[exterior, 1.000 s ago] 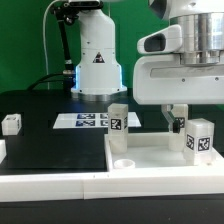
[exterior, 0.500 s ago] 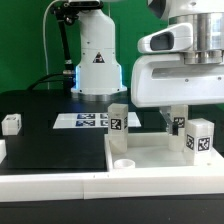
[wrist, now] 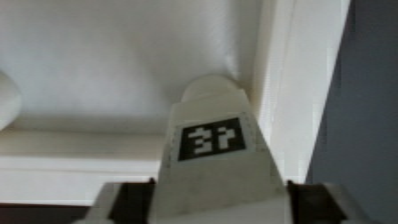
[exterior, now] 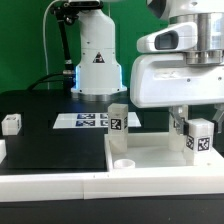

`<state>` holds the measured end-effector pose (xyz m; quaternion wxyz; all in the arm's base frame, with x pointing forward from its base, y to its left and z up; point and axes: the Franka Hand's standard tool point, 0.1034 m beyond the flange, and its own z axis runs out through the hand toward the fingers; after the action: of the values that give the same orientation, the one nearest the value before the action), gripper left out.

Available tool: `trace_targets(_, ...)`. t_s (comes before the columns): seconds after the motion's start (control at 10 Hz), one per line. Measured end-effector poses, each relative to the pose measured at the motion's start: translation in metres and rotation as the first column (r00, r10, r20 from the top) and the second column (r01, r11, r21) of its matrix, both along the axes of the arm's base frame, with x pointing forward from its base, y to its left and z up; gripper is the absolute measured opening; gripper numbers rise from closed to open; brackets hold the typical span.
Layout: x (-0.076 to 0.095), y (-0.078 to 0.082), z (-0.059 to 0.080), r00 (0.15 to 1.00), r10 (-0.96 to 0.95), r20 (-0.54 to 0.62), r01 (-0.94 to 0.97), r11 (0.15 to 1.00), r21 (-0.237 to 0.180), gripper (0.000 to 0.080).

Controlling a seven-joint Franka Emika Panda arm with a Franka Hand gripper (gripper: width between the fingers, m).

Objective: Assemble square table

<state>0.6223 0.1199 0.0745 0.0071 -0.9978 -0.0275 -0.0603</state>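
The square table's white slab (exterior: 150, 158) lies at the exterior view's right, with a round socket (exterior: 125, 163) raised at its near corner. A tagged white leg post (exterior: 201, 137) stands upright on the slab's right side. My gripper (exterior: 199, 125) hangs straight over it, one dark finger (exterior: 178, 122) against its left face. In the wrist view the same leg post (wrist: 222, 130) fills the space in my gripper (wrist: 222, 207), and both dark fingers press on its sides. A second tagged leg post (exterior: 118, 118) stands at the slab's back left corner.
The marker board (exterior: 88, 120) lies flat on the black worktop behind the slab. A small white tagged part (exterior: 11, 123) sits at the far left. The arm's white base (exterior: 95, 60) rises at the back. A white rail (exterior: 60, 184) runs along the front.
The fingers have come inward from wide apart and now touch the right leg post's sides. My gripper has turned; the slab and the other leg post have not moved.
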Motion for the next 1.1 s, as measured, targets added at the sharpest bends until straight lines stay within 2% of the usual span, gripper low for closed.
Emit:
trace_targets(0.1, 0.0000, -0.0001, 0.0000, 1.000, -0.003, 0.000, 0.003, 1.000, 0.000, 0.0290)
trace_targets(0.3, 0.0000, -0.0002, 0.0000, 0.999, -0.044, -0.001, 0.044, 0.999, 0.006, 0.0290)
trace_targets(0.5, -0.0001, 0.0003, 0.0000, 0.977, -0.213, -0.007, 0.214, 0.977, 0.027, 0.0290)
trace_targets(0.7, 0.0000, -0.0009, -0.0001, 0.889, -0.457, -0.017, 0.457, 0.888, 0.057, 0.0290)
trace_targets(0.8, 0.0000, -0.0008, -0.0002, 0.859, -0.512, -0.021, 0.512, 0.856, 0.063, 0.0290)
trace_targets(1.1, -0.0010, -0.0007, -0.0002, 0.623, -0.781, -0.052, 0.781, 0.618, 0.090, 0.0291)
